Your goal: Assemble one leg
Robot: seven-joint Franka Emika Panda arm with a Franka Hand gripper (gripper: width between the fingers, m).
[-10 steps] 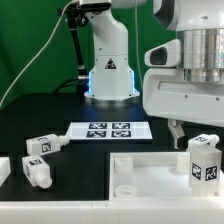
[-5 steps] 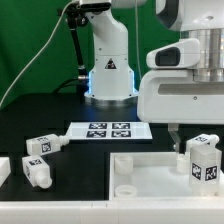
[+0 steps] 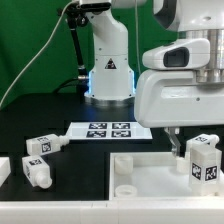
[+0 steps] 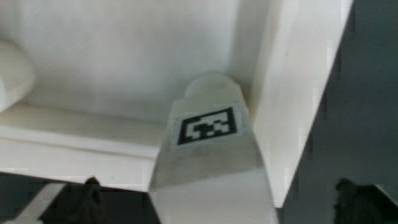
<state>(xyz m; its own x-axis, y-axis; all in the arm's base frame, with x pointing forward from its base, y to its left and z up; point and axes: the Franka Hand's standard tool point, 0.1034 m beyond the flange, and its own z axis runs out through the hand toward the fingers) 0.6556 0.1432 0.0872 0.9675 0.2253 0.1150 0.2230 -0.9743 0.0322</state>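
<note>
A white leg (image 3: 204,160) with black-and-white tags stands upright on the white tabletop (image 3: 150,178) at the exterior view's right. My gripper (image 3: 192,142) hangs just above and around it, one finger (image 3: 172,143) showing to the leg's left. In the wrist view the leg (image 4: 214,140) runs up between my two dark fingertips (image 4: 89,200). My gripper (image 4: 221,190) is open, with gaps on both sides of the leg. The leg rests near the tabletop's raised edge (image 4: 294,60).
Two more legs (image 3: 40,146) (image 3: 37,171) lie on the black table at the exterior view's left, with another white part (image 3: 3,170) at the edge. The marker board (image 3: 103,130) lies in front of the arm's base (image 3: 108,75).
My gripper has stayed at the same height over the standing leg. The leg and the other parts have not moved.
</note>
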